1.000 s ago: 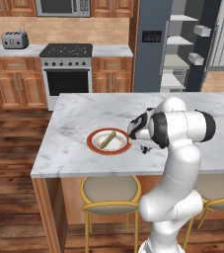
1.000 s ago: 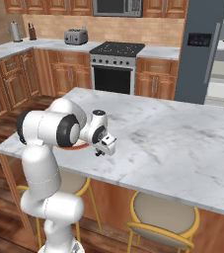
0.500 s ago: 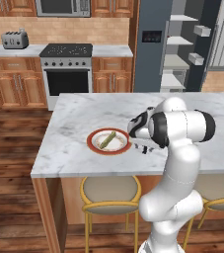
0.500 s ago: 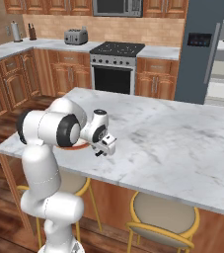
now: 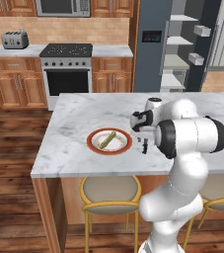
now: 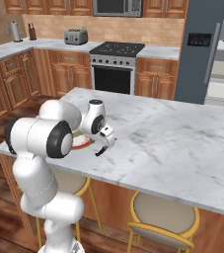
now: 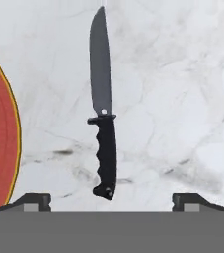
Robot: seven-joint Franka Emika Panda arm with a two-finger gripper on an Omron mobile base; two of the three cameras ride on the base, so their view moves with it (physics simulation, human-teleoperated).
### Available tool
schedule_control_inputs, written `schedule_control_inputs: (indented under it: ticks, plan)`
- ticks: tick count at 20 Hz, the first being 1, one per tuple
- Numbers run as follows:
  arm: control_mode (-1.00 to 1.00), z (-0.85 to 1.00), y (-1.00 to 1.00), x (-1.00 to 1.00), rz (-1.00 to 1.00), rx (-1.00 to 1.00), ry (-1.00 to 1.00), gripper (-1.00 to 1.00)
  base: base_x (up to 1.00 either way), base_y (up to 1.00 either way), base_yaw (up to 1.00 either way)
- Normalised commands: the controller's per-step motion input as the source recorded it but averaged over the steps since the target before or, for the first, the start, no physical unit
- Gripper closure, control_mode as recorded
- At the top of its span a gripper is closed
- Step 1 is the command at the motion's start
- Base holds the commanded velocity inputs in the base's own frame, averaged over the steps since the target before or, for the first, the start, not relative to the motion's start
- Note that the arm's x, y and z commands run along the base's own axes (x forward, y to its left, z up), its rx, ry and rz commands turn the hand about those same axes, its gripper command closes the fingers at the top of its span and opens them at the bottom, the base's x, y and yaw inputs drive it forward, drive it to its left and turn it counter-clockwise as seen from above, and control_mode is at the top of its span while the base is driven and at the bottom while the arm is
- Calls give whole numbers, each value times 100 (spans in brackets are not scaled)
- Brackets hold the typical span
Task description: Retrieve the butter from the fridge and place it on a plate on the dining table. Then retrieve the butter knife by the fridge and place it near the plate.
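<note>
Black-handled, grey-bladed, the butter knife is lying flat on the marble at centre frame of the hand view, its blade pointing toward the top edge and its handle toward the bottom. It is resting free between the gripper's two dark fingertips, which are standing wide apart at the lower corners, touching nothing. Just beside the knife, at the left edge of that view, the red-orange rim of the plate is curving past without touching it.

In the left base view the plate is carrying the butter, an olive-yellow stick lying diagonally on the cream centre. The gripper is hanging directly right of the plate, low over the dining table. Open marble is stretching right and rearward; the table's near edge is running just below the plate.

At upper right the fridge is standing open, pale shelves showing. No writing is legible anywhere.
</note>
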Motion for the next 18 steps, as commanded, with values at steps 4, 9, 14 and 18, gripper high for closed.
schedule_control_inputs:
  ticks: [4, 9, 14, 18]
  plan:
    - [-100, 91, 0, -52, 0, 0, 0, -100, 0, 0, 0]
    - [-100, 100, 6, -58, 3, -2, -2, -100, 0, 0, 0]
    - [-100, 98, 1, -55, 7, 0, 0, -100, 0, 0, 0]
    - [-100, 60, 9, -36, 4, 0, 2, -100, 0, 0, 0]
